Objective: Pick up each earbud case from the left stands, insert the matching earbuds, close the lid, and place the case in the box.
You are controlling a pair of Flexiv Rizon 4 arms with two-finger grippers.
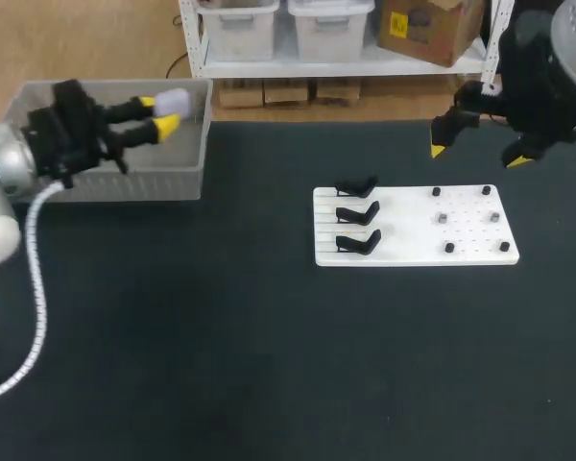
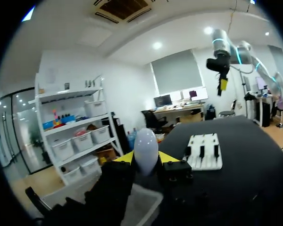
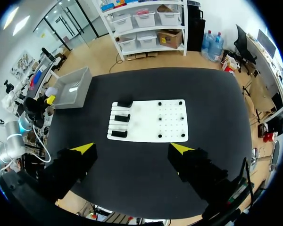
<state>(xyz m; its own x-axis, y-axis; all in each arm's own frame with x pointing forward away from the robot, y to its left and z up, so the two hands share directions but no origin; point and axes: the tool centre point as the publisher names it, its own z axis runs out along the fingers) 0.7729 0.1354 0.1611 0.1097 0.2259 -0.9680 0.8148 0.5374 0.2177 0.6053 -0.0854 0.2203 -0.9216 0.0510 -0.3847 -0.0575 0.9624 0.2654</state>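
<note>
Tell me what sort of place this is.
Probably a robotics lab bench: a left gripper and right gripper at a black table, a white board with black stands, and a grey box.

Head: high behind, looking down on the worktop [image 1: 269, 365]. Left wrist: low over the grey box [image 1: 144, 178], facing level across. Right wrist: high, looking down. Shared by all 3: the white board [image 1: 403, 232].

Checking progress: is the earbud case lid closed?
Closed: the earbud case in the left gripper shows one smooth white shell, no raised lid.
</note>
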